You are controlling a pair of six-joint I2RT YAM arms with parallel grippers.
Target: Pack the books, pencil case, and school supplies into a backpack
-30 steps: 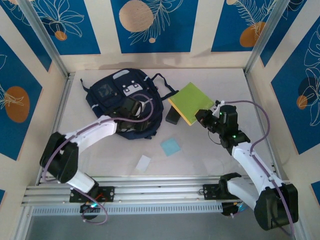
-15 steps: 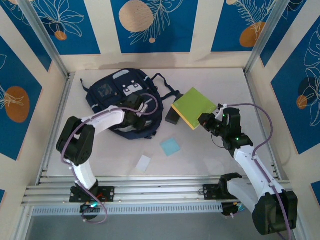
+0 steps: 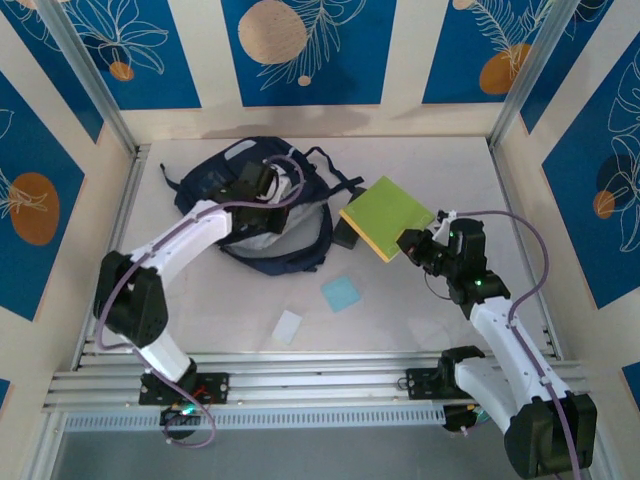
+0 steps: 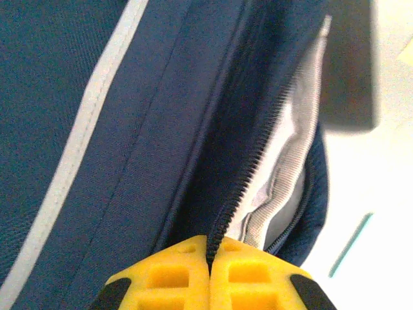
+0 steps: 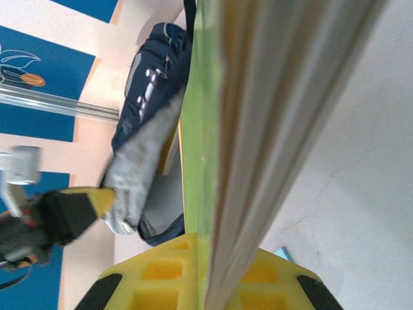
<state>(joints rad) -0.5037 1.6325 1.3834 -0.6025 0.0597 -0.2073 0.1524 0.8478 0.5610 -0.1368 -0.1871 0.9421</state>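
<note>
The navy backpack (image 3: pixel 215 185) lies at the back left, its top flap lifted so the grey lining (image 3: pixel 285 245) shows. My left gripper (image 3: pixel 256 186) is shut on the zipper edge of that flap; in the left wrist view my left gripper (image 4: pixel 210 255) has its yellow fingers (image 4: pixel 168 274) pinching the zipper teeth of the backpack (image 4: pixel 129 129). My right gripper (image 3: pixel 413 245) is shut on the books (image 3: pixel 388 213), lime green on top with a yellow edge beneath, held tilted off the table. The books (image 5: pixel 197 148) run edge-on out of my right gripper (image 5: pixel 216 248). The black pencil case (image 3: pixel 347 236) lies partly under the books.
A light-blue pad (image 3: pixel 341 293) and a small white piece (image 3: pixel 288 326) lie on the table in front of the backpack. Dark straps (image 3: pixel 335 172) trail toward the back wall. Metal frame rails border the table on both sides.
My left gripper has moved toward the back wall, pulling the backpack's flap up and open so the grey lining shows. The right gripper still holds the books, barely shifted.
</note>
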